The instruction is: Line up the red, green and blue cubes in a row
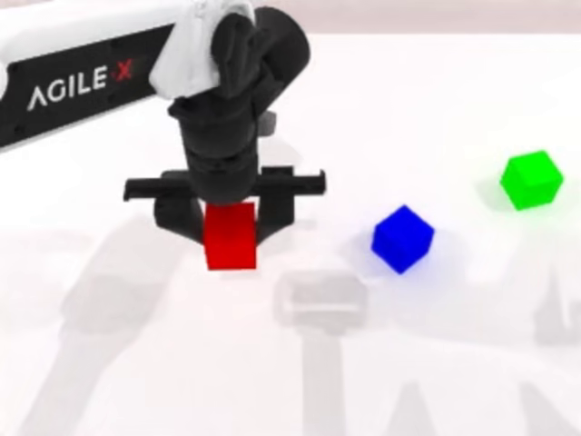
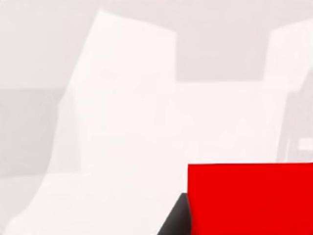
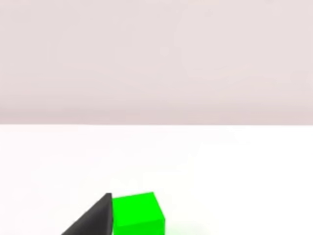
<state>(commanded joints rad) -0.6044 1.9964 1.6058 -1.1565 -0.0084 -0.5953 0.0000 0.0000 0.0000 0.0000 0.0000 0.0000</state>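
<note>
Showing right gripper (image 3: 90, 220) away from green cube (image 3: 138, 211).

Free room, top view: the white tabletop (image 1: 472, 363) lies bare along the whole lower part of the frame and across the upper right.

Obstacles: the left arm's black gripper (image 1: 230, 222) with its white AgileX arm fills the upper left and centre left; its jaws are closed on the small bright red cube (image 1: 230, 238), so that spot is blocked from above.

The small deep blue cube (image 1: 402, 238) stands right of centre, well apart from the red one; open gap between them.

The small bright green cube (image 1: 532, 179) sits near the right edge, apart from the blue; a narrower gap there.

Right wrist view: a dark fingertip (image 3: 93, 218) overlaps the edge of the green cube (image 3: 138, 211), which lies farther off.
</note>
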